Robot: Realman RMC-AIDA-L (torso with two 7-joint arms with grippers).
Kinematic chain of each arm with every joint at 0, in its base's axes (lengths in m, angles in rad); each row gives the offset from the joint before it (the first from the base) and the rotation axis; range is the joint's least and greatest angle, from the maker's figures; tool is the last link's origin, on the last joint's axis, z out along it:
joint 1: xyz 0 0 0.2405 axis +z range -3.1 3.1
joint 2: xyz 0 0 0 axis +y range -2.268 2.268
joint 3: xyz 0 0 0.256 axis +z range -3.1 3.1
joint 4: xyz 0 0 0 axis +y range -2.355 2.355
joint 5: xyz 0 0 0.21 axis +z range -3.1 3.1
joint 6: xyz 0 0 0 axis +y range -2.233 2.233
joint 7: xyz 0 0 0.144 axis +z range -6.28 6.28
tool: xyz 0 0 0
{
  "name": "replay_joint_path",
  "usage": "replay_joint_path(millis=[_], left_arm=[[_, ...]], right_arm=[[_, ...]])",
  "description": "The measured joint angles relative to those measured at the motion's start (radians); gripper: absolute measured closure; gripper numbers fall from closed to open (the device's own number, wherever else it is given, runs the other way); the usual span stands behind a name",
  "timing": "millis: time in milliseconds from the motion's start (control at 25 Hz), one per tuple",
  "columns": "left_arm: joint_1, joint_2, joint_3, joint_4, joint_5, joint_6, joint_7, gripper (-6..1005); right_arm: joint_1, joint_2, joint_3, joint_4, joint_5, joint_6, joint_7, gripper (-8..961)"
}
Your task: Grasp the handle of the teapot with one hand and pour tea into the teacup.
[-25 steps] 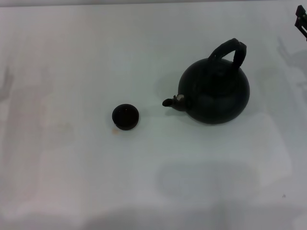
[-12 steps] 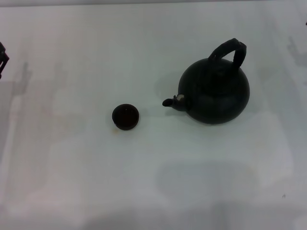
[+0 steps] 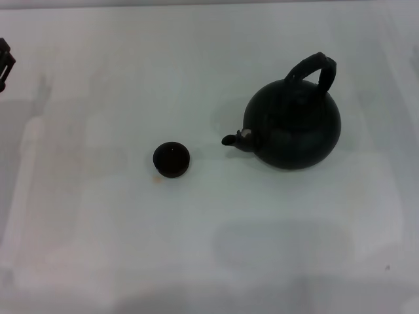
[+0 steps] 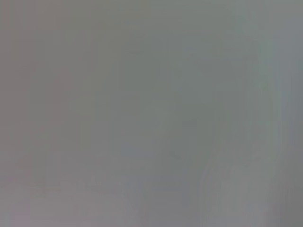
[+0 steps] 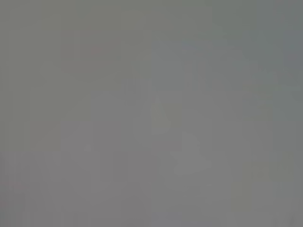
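Observation:
The large round black teapot [image 3: 294,127] stands upright on the right of the white table in the head view. Its short spout [image 3: 234,139] points left toward the teacup. The thick arched handle [image 3: 314,69] rises over its top, with nothing touching it. The small dark teacup [image 3: 171,159] sits upright left of the spout, a short gap away. A dark part of my left gripper [image 3: 5,62] shows at the far left edge, well away from both objects. My right gripper is out of view. Both wrist views show only plain grey surface.
The white table [image 3: 98,248] fills the head view. A small pale orange mark [image 3: 157,178] lies on it just by the teacup's near left side. Soft shadows fall across the left side and the front.
The right gripper, seen at the top right edge a second ago, has left the view. The left gripper has come in at the left edge and shifted slightly up. Teapot and teacup have not moved.

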Motion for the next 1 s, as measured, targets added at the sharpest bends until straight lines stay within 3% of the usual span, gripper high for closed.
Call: replay_joint_path(millis=[1000], left_arm=[[0.009,-0.004,0.002,-0.052,-0.032,-0.004,-0.006,138]], right_arm=[[-0.02,-0.004,0.002,0.005,0.023,-0.009,0.0,145]])
